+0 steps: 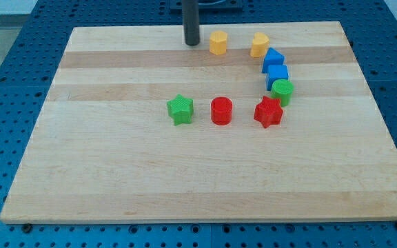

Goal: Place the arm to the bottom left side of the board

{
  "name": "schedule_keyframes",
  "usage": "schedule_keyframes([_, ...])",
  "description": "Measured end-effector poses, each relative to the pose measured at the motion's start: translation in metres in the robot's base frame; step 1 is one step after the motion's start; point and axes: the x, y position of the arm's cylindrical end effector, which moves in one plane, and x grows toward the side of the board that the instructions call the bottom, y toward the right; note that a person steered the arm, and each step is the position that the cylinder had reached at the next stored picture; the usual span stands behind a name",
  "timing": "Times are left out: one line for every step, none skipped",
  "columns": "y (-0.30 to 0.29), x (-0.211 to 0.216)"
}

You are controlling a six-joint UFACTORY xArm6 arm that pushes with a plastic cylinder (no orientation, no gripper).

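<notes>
My tip (pixel 192 43) rests on the wooden board (pixel 116 172) near its top edge, just left of centre. A yellow hexagonal block (pixel 218 43) sits close to its right, and a second yellow block (pixel 259 45) lies further right. Below that, two blue blocks (pixel 273 59) (pixel 277 74), a green round block (pixel 282 90) and a red star block (pixel 268 112) form a curved line down the right of centre. A red cylinder (pixel 221 110) and a green star block (pixel 180 109) lie mid-board, well below my tip.
The board lies on a blue perforated table (pixel 5 83) that shows on all sides. The rod's upper part leaves the view at the top.
</notes>
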Motion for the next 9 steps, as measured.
schedule_keyframes([0.022,0.001])
schedule_keyframes([0.036,0.002])
schedule_keyframes([-0.039,0.002])
schedule_keyframes([-0.093,0.042])
schedule_keyframes([-0.094,0.061])
schedule_keyframes([-0.107,0.046])
schedule_keyframes([-0.148,0.043])
schedule_keyframes([-0.206,0.048])
schedule_keyframes([-0.24,0.146])
